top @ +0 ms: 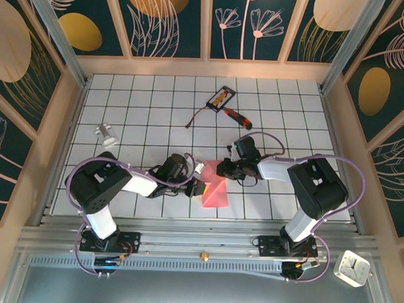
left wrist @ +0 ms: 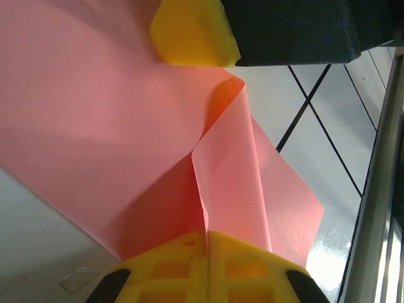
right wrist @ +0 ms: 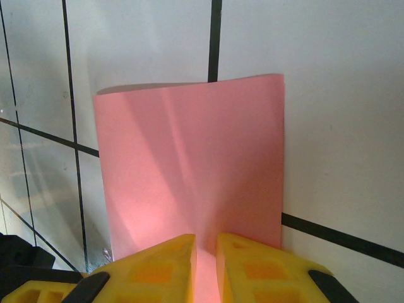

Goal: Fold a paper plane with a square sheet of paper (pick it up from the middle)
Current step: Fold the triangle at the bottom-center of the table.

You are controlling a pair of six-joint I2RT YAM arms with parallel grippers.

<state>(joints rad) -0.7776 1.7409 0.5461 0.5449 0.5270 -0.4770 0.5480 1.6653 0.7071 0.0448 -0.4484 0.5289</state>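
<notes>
Looking down from the top external camera, we see the square sheet of paper near the front edge of the tiled table, between the two arms. Part of it lies flat and part rises in a slanting flap. The left gripper meets its left side and the right gripper its far side. We judge the task to be early: a first fold is in hand, and there is no dart shape yet.

From the left wrist, we see the left gripper clenched on a raised pleat of the sheet. The thin pink-red paper spreads away, bent along a soft ridge that runs up to a yellow finger, which we take for the right gripper's.

From the right wrist, we see the right gripper part open over the paper, which shows through the narrow gap between its pads. The panel lies nearly flat on the table, its top edge straight and a shallow bend down its middle.

Next, we think, the lifted part must come over until the edges meet, then be pressed flat. Both arms must move together, or paper this thin will buckle or tear.
</notes>
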